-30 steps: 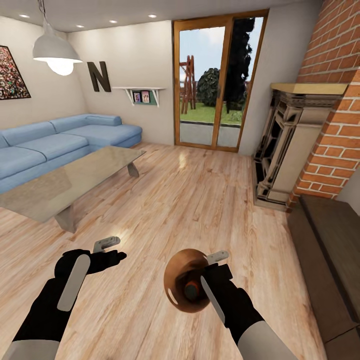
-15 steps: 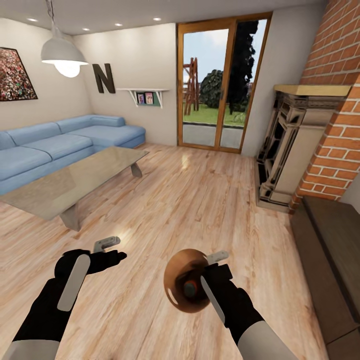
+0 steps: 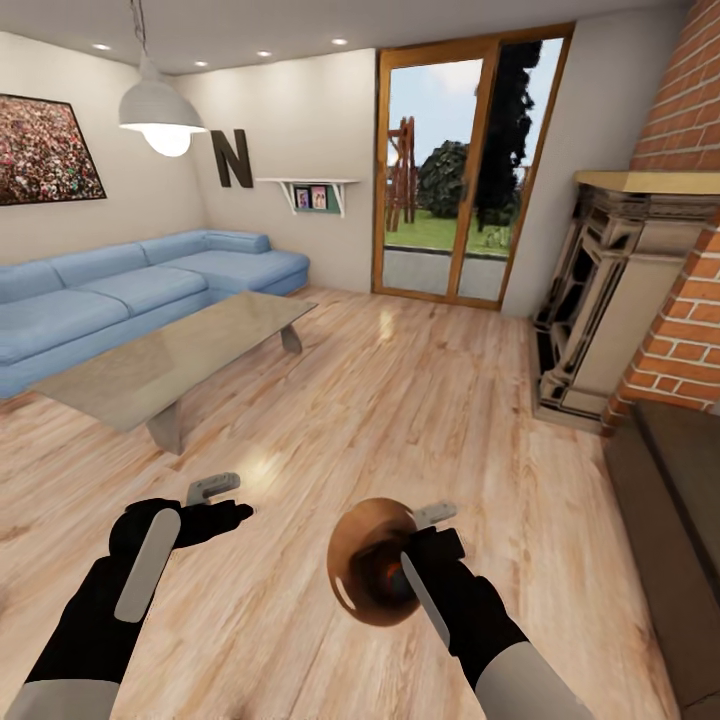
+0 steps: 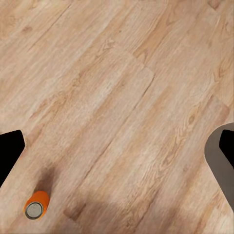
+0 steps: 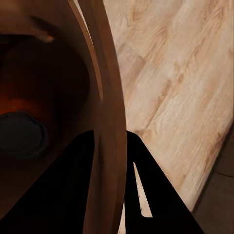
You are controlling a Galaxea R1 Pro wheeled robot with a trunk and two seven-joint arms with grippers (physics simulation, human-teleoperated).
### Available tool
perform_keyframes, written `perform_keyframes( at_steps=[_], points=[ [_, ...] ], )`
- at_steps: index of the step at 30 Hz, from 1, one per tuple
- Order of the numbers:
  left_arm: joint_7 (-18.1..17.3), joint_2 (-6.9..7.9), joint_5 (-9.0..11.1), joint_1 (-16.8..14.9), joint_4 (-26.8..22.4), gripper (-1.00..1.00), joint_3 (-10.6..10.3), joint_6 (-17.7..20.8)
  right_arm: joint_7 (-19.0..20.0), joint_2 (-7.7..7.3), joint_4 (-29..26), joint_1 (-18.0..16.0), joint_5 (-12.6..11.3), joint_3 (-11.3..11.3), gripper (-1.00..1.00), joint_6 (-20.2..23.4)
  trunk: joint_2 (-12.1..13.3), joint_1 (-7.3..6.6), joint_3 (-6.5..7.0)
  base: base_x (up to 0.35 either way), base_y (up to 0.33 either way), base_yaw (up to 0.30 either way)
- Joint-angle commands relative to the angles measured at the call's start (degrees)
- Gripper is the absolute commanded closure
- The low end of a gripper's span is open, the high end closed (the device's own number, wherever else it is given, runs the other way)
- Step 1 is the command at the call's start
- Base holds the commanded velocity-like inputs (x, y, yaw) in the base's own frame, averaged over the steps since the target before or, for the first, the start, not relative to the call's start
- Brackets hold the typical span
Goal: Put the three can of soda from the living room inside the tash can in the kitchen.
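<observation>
Bin: the tash can (image 3: 368,560) hangs off the right gripper (image 3: 425,550), its mouth tipped toward the head camera, above the wood floor (image 3: 400,400) of the living room.
Right fingers: pinching the bin's rim, one finger (image 5: 109,195) inside the wall and one outside, as the right wrist view shows.
Bin contents: a dark round shape with an orange glow sits deep inside (image 5: 22,134); probably a can, but too dim to be sure.
Left fingers: spread wide and holding nothing; the left gripper (image 3: 195,505) is held well above the floor.
Loose can: a can of soda (image 4: 36,205) stands upright on the floor, orange with a silver top, seen in the left wrist view off to one side of the open fingers.
Room: blue sofa (image 3: 130,300), glass coffee table (image 3: 180,350) and brick fireplace (image 3: 620,290) lie ahead.
Slip risk: the hold is on a thin rim only, so a jolt from the base could twist the bin loose.
Spill risk: the bin is tilted, so whatever lies inside could roll out if it tips further.
Pick risk: the can is narrow and upright; a finger grazing it on the way down would likely knock it over and send it rolling.
Reach risk: the can is off-centre from the left fingers, so closing without re-aiming would likely miss.
</observation>
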Motion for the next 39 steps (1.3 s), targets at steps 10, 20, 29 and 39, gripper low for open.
perform_keyframes(
  at_steps=[10, 20, 29, 39],
  points=[
    [-0.05, 0.0, 0.06, 0.01, 0.0, -1.0, 0.0, 0.0, 0.26, 0.01, -0.03, -0.02, 0.33, 0.0, 1.0, -0.02, 0.0, 0.0, 0.01, -0.003, 0.273, 0.179],
    [-0.15, 0.0, 0.22, 0.0, 0.0, -1.0, -0.08, 0.0, 0.25, 0.01, -0.03, -0.02, 0.33, 0.0, 1.0, -0.02, 0.0, 0.0, 0.01, 0.099, 0.179, 0.016],
    [-0.03, -0.08, 0.17, 0.0, -0.01, -1.0, -0.25, -0.1, 0.25, 0.01, -0.03, -0.02, 0.32, 0.08, 1.0, -0.02, 0.0, 0.0, 0.01, 0.051, 0.029, 0.001],
    [0.29, -0.09, 0.09, 0.0, 0.0, -1.0, -0.33, -0.14, 0.25, 0.01, -0.03, -0.02, 0.25, 0.24, 1.0, -0.02, 0.0, 0.0, 0.01, 0.004, 0.076, 0.0]
  ],
)
